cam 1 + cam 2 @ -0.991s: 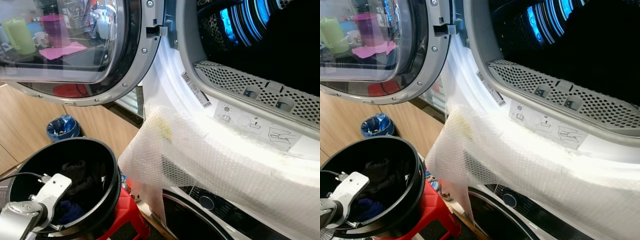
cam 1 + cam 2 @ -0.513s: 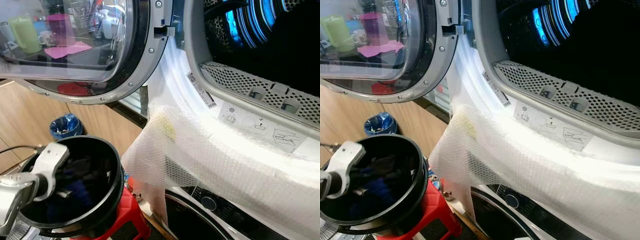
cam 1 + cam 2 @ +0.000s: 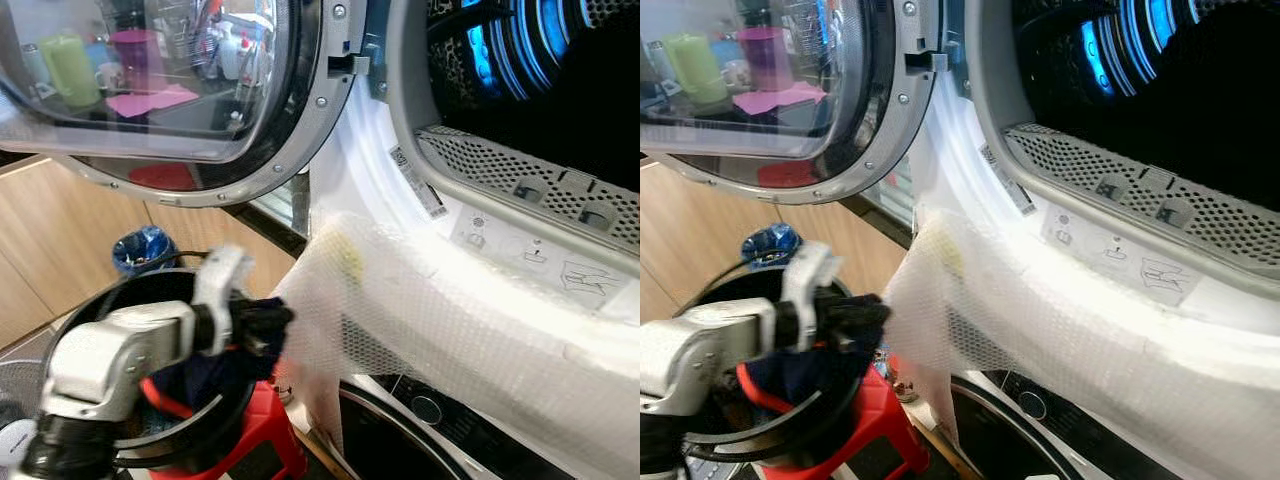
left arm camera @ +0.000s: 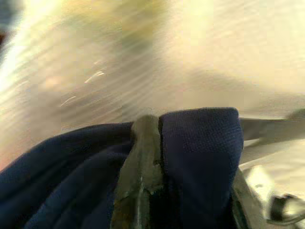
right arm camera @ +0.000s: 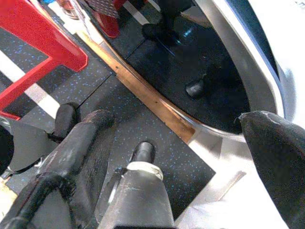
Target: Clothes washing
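A sheet of bubble wrap [image 3: 440, 330] drapes over the white lip of the dryer, directly between your left gripper [image 3: 262, 325] and the dark drum opening [image 3: 560, 90]; below that opening runs one perforated grey lint grille [image 3: 530, 175]. The round glass door [image 3: 170, 90] stands swung open to the left, reflecting one green and one pink container. Your left gripper's fingers are clenched on one navy garment [image 4: 200, 157], knit-textured, lifted just above the round black bucket [image 3: 95, 310], which sits on one red stool [image 3: 265, 435]. One blue-lined bin [image 3: 140, 250] stands near wooden cabinets. Your right gripper [image 5: 190, 157] hangs over speckled dark flooring, fingers spread apart.
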Robot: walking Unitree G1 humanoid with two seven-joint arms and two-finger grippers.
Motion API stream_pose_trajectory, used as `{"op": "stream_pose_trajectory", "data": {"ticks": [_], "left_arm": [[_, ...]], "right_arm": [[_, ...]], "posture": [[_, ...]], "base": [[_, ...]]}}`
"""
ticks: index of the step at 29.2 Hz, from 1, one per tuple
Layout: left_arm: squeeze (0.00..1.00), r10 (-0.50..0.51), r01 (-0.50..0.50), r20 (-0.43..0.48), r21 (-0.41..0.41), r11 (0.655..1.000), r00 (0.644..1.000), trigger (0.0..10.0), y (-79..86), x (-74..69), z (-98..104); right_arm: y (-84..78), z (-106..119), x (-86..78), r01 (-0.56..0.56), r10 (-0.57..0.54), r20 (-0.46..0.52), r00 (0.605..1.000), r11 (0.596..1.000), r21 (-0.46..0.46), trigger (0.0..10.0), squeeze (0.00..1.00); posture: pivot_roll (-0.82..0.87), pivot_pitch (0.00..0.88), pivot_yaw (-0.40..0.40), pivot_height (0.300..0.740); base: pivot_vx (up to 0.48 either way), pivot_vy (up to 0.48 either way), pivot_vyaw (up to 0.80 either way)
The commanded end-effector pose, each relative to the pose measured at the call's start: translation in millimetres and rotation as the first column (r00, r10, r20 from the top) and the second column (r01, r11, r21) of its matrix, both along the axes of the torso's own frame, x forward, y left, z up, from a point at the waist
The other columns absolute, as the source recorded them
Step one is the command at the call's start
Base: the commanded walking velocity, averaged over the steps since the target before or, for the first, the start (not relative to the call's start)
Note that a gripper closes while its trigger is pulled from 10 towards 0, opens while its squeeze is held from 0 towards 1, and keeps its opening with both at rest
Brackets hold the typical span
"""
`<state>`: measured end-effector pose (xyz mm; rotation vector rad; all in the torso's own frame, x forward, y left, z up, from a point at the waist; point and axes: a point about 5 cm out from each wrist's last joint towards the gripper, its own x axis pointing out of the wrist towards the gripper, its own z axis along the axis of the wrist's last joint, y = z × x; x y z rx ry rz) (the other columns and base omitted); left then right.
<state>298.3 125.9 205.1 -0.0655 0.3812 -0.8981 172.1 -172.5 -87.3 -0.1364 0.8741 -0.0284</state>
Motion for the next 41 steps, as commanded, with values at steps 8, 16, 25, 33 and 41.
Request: {"op": "stream_pose_trajectory", "data": {"ticks": [8,16,25,33,41], "left_arm": [[0.0,-0.353,0.358,0.065,-0.089,0.929,0.933,0.0,-72.8,-9.7,23.0],[0.0,-0.524,0.522,0.028,-0.142,0.841,0.851,0.0,-116.8,-28.4,11.1],[0.0,-0.505,0.499,-0.04,-0.099,0.861,0.862,0.0,-112.0,-28.1,-15.6],[0.0,-0.32,0.321,-0.115,-0.004,0.947,0.941,0.0,-66.8,-14.6,-44.2],[0.0,-0.33,0.339,-0.124,0.063,0.939,0.936,0.0,-68.0,-16.9,-69.2]], "right_arm": [[-3.2,-3.2,-7.7,0.044,-0.044,-0.02,0.999,0.999,0.002,10.0,0.0],[-2.8,-1.4,-4.1,0.056,-0.056,-0.002,0.998,0.998,0.006,10.0,0.0],[-7.5,-2.0,-9.2,0.084,-0.084,0.016,0.996,0.996,0.009,10.0,0.0],[-35.1,-0.9,-37.3,-0.051,0.053,0.081,0.995,0.998,-0.026,10.0,0.0],[-40.6,8.9,-43.8,-0.229,0.21,0.169,0.963,0.968,0.1,10.0,0.0]], "posture": [[0.26,0.06,0.04,0.74],[0.21,0.067,0.059,0.74],[0.16,0.082,0.073,0.74],[0.14,0.079,0.059,0.74],[0.1,0.056,0.059,0.74]], "base": [[0.0,0.0,0.0],[0.0,0.0,0.0],[0.0,0.0,0.0],[0.0,0.0,0.0],[0.0,0.0,0.0]]}}
